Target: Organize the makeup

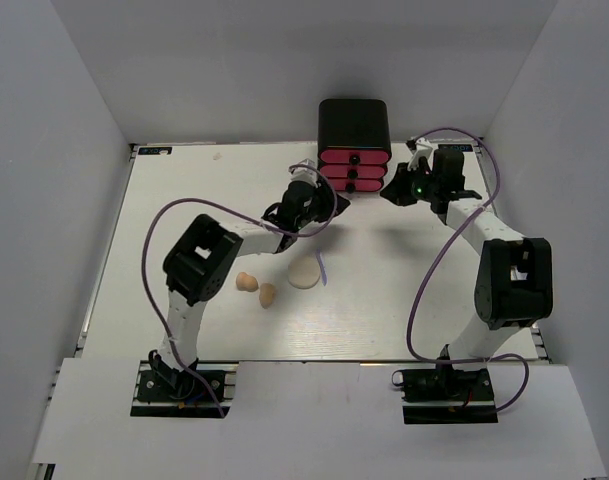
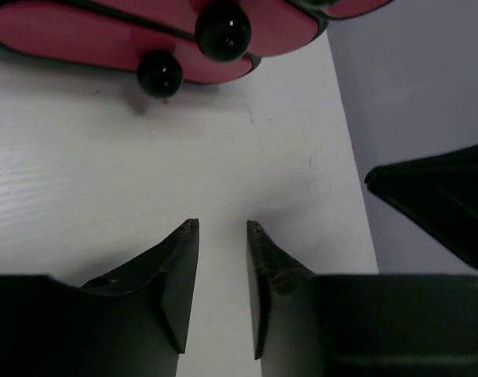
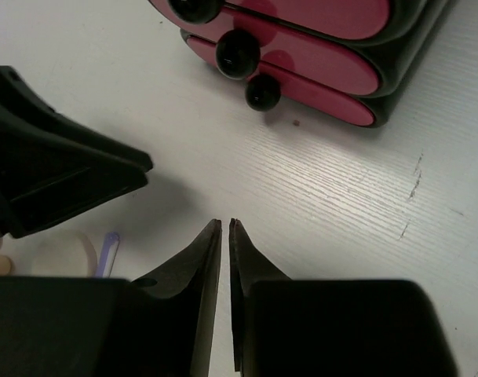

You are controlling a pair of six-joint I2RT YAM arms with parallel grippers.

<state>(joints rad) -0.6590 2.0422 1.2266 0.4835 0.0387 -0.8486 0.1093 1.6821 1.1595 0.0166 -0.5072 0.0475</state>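
Observation:
A round cream puff [image 1: 305,274] lies mid-table with a thin purple stick [image 1: 322,268] at its right edge. Two peach egg-shaped sponges [image 1: 246,282] [image 1: 268,294] lie to its left. The puff [image 3: 62,255] and stick [image 3: 107,251] also show in the right wrist view. No palettes are in view. My left gripper [image 1: 331,205] [image 2: 223,226] is open and empty, low over the table in front of the drawers' left side. My right gripper [image 1: 392,193] [image 3: 225,223] is shut and empty, in front of the drawers' right side.
A black box with pink drawers [image 1: 354,150] stands at the back centre, all drawers shut; its black knobs [image 2: 223,30] [image 3: 237,53] face the grippers. The two grippers are close together. Grey walls surround the white table [image 1: 184,200].

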